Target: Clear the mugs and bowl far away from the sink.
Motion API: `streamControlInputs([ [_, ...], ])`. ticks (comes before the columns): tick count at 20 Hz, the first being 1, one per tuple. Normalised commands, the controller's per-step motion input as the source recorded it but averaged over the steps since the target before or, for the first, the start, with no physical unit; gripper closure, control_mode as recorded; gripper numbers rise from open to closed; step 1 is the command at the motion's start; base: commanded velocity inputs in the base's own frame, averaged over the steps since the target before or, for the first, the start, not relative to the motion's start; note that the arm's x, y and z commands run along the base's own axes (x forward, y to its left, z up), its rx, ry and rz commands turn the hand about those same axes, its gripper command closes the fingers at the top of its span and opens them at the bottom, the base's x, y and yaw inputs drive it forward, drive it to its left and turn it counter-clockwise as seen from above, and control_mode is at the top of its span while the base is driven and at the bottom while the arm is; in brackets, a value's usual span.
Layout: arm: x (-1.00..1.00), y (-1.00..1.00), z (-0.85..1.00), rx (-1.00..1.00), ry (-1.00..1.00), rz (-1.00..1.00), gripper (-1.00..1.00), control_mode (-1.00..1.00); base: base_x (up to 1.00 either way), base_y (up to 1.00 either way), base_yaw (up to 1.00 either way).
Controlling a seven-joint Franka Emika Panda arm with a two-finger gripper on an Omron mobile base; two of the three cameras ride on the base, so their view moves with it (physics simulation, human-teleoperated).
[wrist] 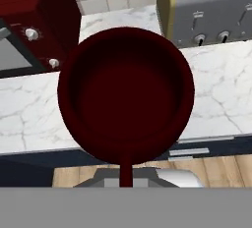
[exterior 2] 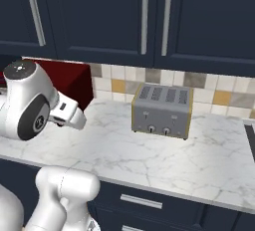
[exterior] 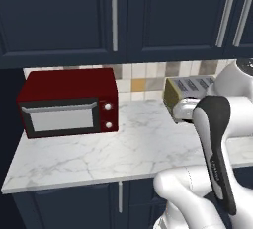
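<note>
On the worktop (exterior: 123, 149), the microwave (exterior: 69, 103) stands left of the toaster (exterior 2: 162, 109). Both sit against the tiled wall (exterior 2: 209, 88), beneath the cabinets (exterior 2: 149, 16).

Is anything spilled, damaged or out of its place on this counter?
Nothing stands out. The toaster and the red microwave stand upright on the marble counter, with no spill. The maroon mug is held up, empty.

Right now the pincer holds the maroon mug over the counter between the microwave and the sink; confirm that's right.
Not quite: the maroon mug is held, but the hand view shows it between the microwave and the toaster, not a sink.
</note>
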Motion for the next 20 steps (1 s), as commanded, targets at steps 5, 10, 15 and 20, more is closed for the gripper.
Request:
streamControlInputs([
  [5, -0.12, -0.02, -0.55, 0.09, 0.0, 0.0, 1.0, -1.0, 0.0, 0.0, 0.0],
  [10, 0.0, 0.0, -0.35, 0.0, 0.0, 0.0, 1.0, -1.0, 0.0, 0.0, 0.0],
  [15, 0.06, 0.0, -0.24, 0.0, 0.0, 0.0, 1.0, -1.0, 0.0, 0.0, 0.0],
  [20, 0.12, 0.0, -0.25, 0.0, 0.0, 0.0, 1.0, -1.0, 0.0, 0.0, 0.0],
])
